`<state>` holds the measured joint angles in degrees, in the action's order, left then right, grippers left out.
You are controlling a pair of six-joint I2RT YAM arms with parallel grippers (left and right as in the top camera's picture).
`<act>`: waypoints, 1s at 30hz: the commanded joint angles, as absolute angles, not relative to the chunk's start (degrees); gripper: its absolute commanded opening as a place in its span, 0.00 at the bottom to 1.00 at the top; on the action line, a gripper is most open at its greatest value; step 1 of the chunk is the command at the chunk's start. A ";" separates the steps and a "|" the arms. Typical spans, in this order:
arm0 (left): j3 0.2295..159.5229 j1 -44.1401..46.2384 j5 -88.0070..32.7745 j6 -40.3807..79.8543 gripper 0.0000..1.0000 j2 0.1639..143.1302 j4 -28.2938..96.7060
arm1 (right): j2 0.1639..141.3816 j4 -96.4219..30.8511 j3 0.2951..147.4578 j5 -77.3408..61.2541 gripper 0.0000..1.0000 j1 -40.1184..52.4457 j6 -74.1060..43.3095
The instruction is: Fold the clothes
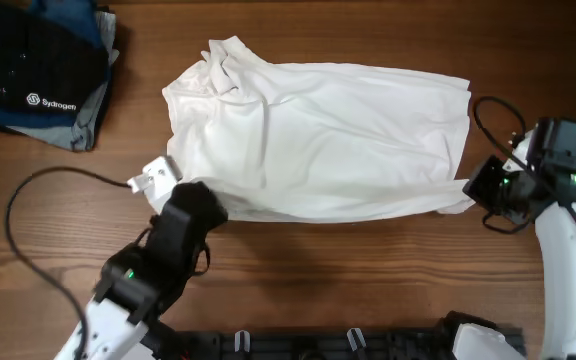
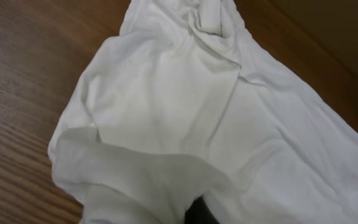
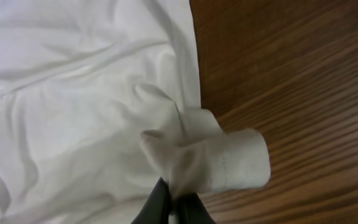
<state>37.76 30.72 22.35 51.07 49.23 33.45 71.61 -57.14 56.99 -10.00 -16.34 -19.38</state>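
The clothes [image 1: 318, 135] are one white wrinkly garment spread across the middle of the wooden table, with a bunched part at its upper left. My left gripper [image 1: 211, 207] sits at the garment's lower left corner, shut on the cloth; in the left wrist view the white cloth [image 2: 185, 124] drapes over the jaws and only a dark sliver [image 2: 199, 211] shows. My right gripper [image 1: 475, 190] is at the lower right corner, shut on a pinched fold of the clothes [image 3: 197, 155], its dark fingers [image 3: 157, 205] closed together under the cloth.
A dark blue-black folded stack with a white logo [image 1: 43, 75] lies at the table's far left corner. A black cable [image 1: 38, 240] loops in the air by the left arm, and another cable [image 1: 493, 115] curls near the right arm. A dark rail [image 1: 348, 345] runs along the front edge.
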 commanded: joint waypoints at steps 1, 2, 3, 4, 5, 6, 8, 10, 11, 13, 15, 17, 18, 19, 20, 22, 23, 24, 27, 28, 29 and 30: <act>37.56 29.87 26.72 49.89 0.04 53.74 31.20 | 74.52 -55.35 57.43 -8.95 0.04 -16.36 -18.02; 37.56 29.17 26.74 49.89 0.04 54.78 30.81 | 75.18 -54.89 57.43 -8.97 0.04 -16.36 -18.04; 37.56 28.23 26.72 49.91 0.04 55.70 30.44 | 75.81 -54.35 57.43 -8.95 0.04 -16.36 -18.00; 37.56 27.40 26.72 49.91 0.04 56.31 30.15 | 76.58 -53.76 57.43 -8.95 0.04 -16.36 -18.00; 37.56 25.93 26.72 49.93 0.04 57.14 29.87 | 77.28 -53.19 57.43 -9.04 0.04 -16.36 -18.06; 37.56 24.93 26.70 49.91 0.04 57.54 29.58 | 77.73 -52.71 57.43 -9.17 0.04 -16.36 -18.02; 37.56 22.35 26.68 49.91 0.04 58.02 28.86 | 79.07 -51.40 57.43 -9.23 0.04 -16.36 -18.04; 37.56 19.68 26.63 49.84 0.04 58.08 27.99 | 80.36 -49.91 57.43 -9.85 0.04 -16.36 -17.54; 37.56 18.55 26.35 49.82 0.04 58.08 27.55 | 80.93 -49.19 57.43 -10.26 0.04 -16.36 -17.23; 37.56 16.43 25.06 48.40 0.04 58.19 26.33 | 81.93 -47.35 57.43 -11.49 0.04 -16.36 -16.23; 37.56 14.68 23.29 46.46 0.04 58.81 24.47 | 82.87 -44.91 57.43 -11.70 0.04 -16.36 -16.49; 37.56 13.69 22.74 46.19 0.04 59.88 23.49 | 83.64 -43.03 57.43 -11.84 0.04 -16.36 -16.51; 37.56 13.28 22.44 46.22 0.04 60.66 23.14 | 83.99 -42.26 57.43 -12.40 0.04 -16.36 -16.49; 37.56 12.99 21.91 46.06 0.04 61.60 22.83 | 84.36 -41.69 57.43 -12.71 0.04 -16.36 -16.43; 37.56 12.84 21.06 45.54 0.04 63.00 22.44 | 84.82 -41.15 57.43 -12.69 0.04 -16.25 -16.32; 37.56 12.84 20.16 45.56 0.04 65.52 21.91 | 85.54 -40.34 57.43 -12.93 0.04 -16.03 -15.11; 37.56 12.84 19.62 45.56 0.04 66.87 21.37 | 85.82 -39.99 57.43 -12.88 0.04 -15.81 -14.98; 37.56 12.84 18.96 45.56 0.04 68.38 20.62 | 86.13 -39.62 57.43 -12.91 0.04 -15.55 -14.94; 37.56 12.84 17.04 45.58 0.04 73.73 16.45 | 87.13 -38.28 57.43 -13.13 0.04 -14.35 -15.00; 37.56 12.84 16.43 45.58 0.04 75.24 14.66 | 87.48 -37.65 57.43 -13.10 0.04 -13.74 -15.00; 37.56 12.84 16.16 45.58 0.04 76.14 13.63 | 87.72 -37.19 57.43 -13.13 0.04 -13.43 -15.00; 37.56 12.84 15.84 45.58 0.04 77.03 12.40 | 88.07 -36.58 57.43 -13.10 0.04 -12.97 -15.03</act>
<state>37.76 13.34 17.63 46.54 73.80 15.31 86.59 -38.00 56.99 -12.84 -14.39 -16.14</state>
